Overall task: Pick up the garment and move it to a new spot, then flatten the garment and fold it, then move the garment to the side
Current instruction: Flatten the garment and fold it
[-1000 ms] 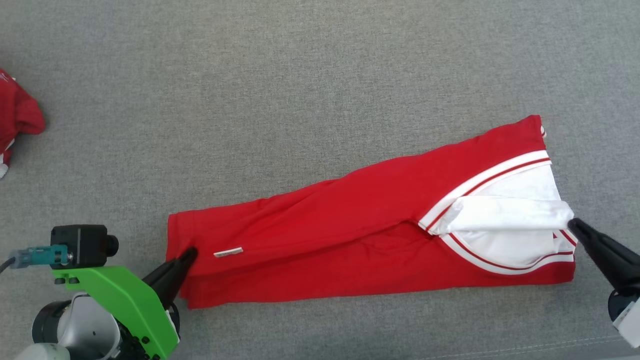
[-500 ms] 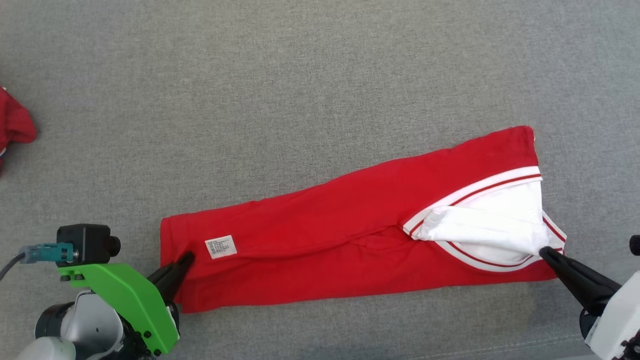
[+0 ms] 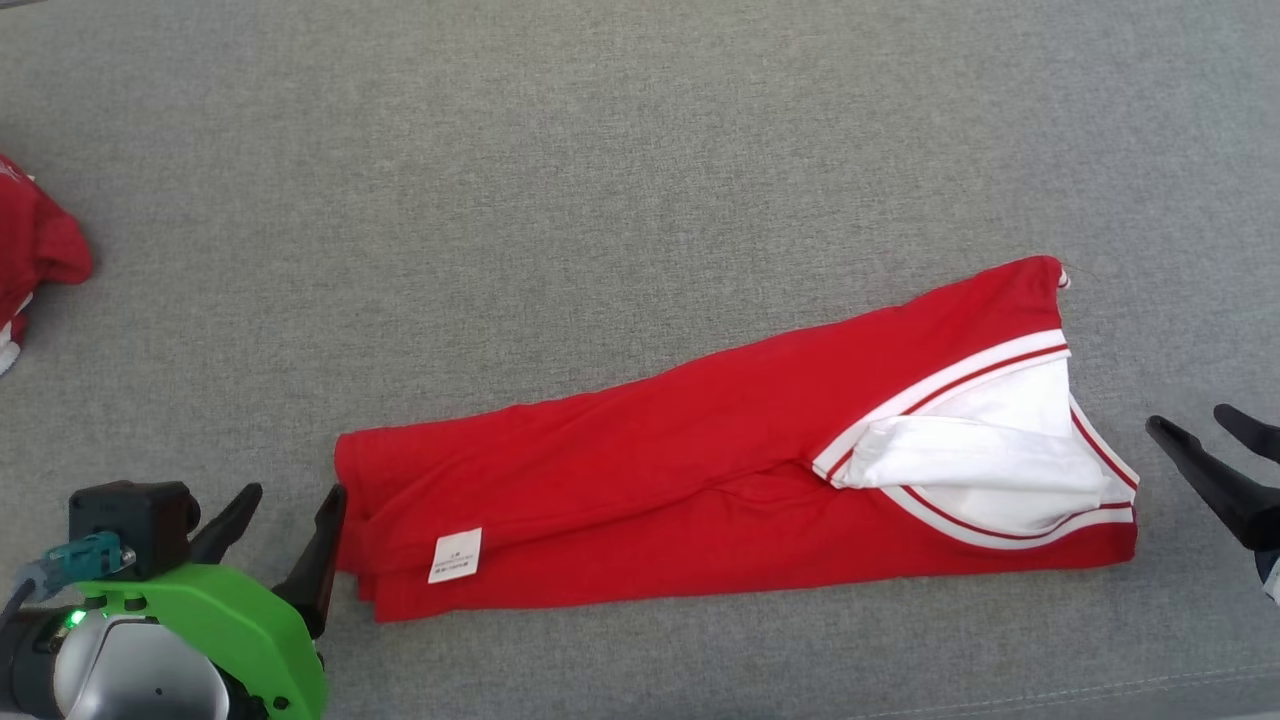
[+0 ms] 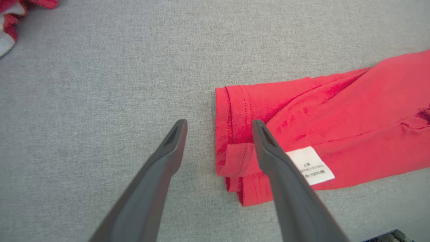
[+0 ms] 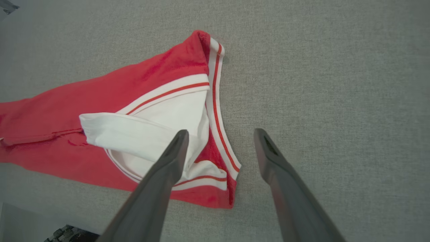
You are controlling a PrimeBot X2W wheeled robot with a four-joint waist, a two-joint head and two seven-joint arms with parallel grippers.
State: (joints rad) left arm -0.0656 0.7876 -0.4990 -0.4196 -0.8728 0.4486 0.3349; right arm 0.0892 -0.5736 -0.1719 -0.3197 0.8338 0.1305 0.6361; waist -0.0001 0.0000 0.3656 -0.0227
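The garment (image 3: 700, 460) is red with white, red-striped trim and a white inner part at its right end. It lies folded into a long strip across the grey surface, also seen in the left wrist view (image 4: 336, 121) and the right wrist view (image 5: 141, 111). A white label (image 3: 455, 555) shows near its left end. My left gripper (image 3: 290, 500) stands open just off that left end, one finger (image 4: 268, 148) over the hem. My right gripper (image 3: 1195, 425) is open a little to the right of the white end, holding nothing.
Another red and white piece of cloth (image 3: 30, 260) lies at the far left edge, also in the left wrist view (image 4: 13, 20). The grey fabric surface (image 3: 600, 200) stretches wide behind the garment. A seam runs along its front edge (image 3: 1050, 695).
Both grippers were shut on the garment's ends and have opened and let go. They now stand just off the cloth, which has settled flat.
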